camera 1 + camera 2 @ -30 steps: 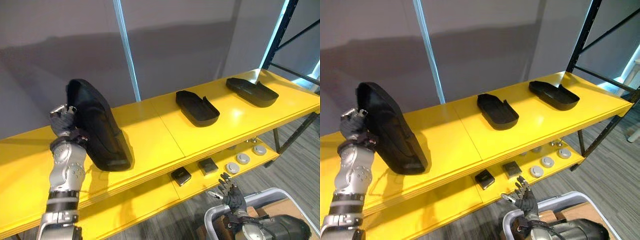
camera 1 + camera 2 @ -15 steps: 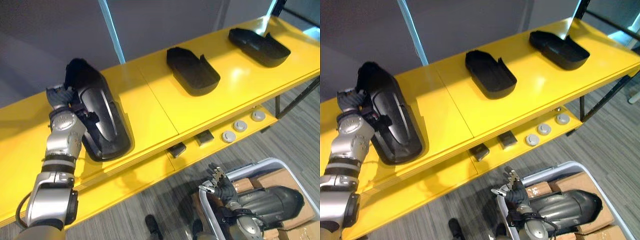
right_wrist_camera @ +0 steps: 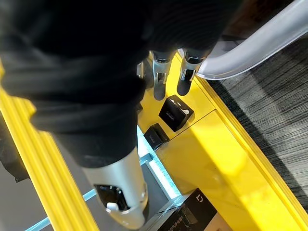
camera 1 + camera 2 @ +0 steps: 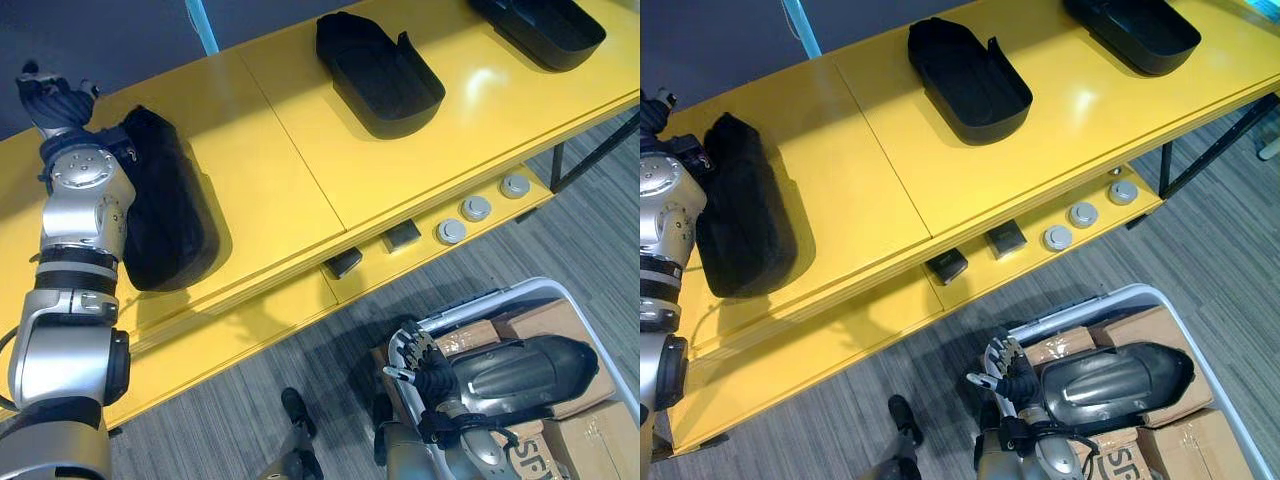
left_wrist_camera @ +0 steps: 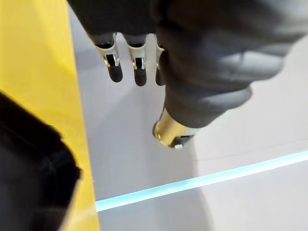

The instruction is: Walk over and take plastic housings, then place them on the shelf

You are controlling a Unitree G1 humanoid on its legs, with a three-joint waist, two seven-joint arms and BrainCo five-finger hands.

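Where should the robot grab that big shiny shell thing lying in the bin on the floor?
Probably the rim of the grey housing at the end nearest the right hand, reaching down from above. It lies dome-up on cardboard boxes in the bin, so its smooth top gives little to hold.

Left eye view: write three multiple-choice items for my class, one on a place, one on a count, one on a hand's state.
1. Where does the glossy dark-grey housing lie? A) on cardboard boxes in the grey bin; B) on the lower shelf; C) on the floor.
2. How many black housings lie on the top shelf? A) one; B) three; C) five.
3. What state is the left hand in? A) curled round a housing; B) open, holding nothing; C) pinching a disc.
Key: 1 A, it rests inside the bin's rim; 2 B, left housing, middle housing, right housing; 3 B, its fingers are straight in the left wrist view.
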